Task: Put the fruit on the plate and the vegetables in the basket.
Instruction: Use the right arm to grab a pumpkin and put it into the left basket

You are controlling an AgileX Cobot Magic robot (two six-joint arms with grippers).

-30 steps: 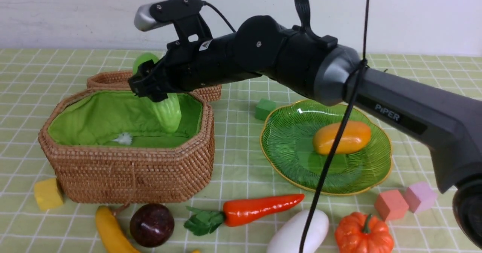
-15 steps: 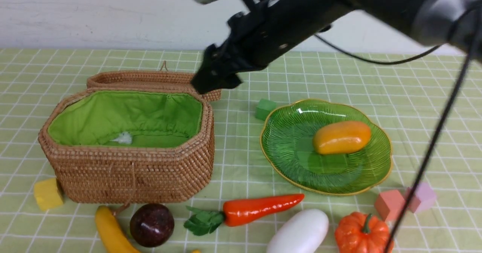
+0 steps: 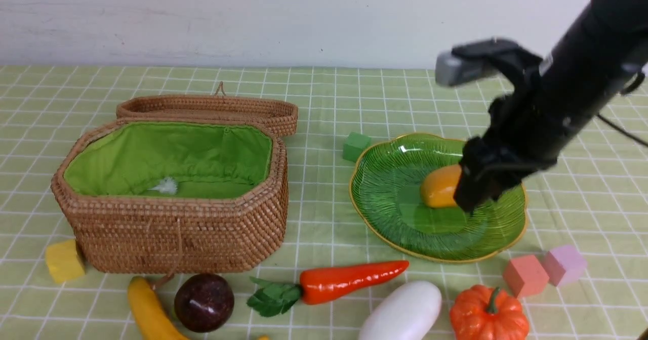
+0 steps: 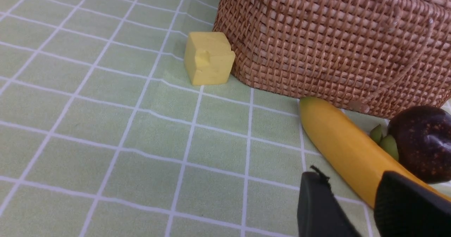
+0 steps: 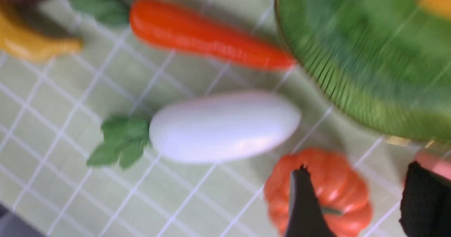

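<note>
Hovering in front of the plate [image 3: 385,213], the right gripper [image 3: 473,193] hangs with its jaws parted and empty, partly masking the mango [image 3: 438,187] that lies on the dish. The carrot [image 3: 349,279], white oblong vegetable [image 3: 402,312] and pumpkin [image 3: 488,317] lie on the checked cloth [image 3: 324,107], on the robot's side of the plate. The banana [image 3: 147,309] and dark purple ball [image 3: 204,302] lie just before the open basket [image 3: 177,239]. The left gripper [image 4: 349,186] sits low beside the banana, jaws apart, gripping nothing.

Yellow cube [image 3: 64,260], green cube [image 3: 356,146], pink cube [image 3: 525,275]
</note>
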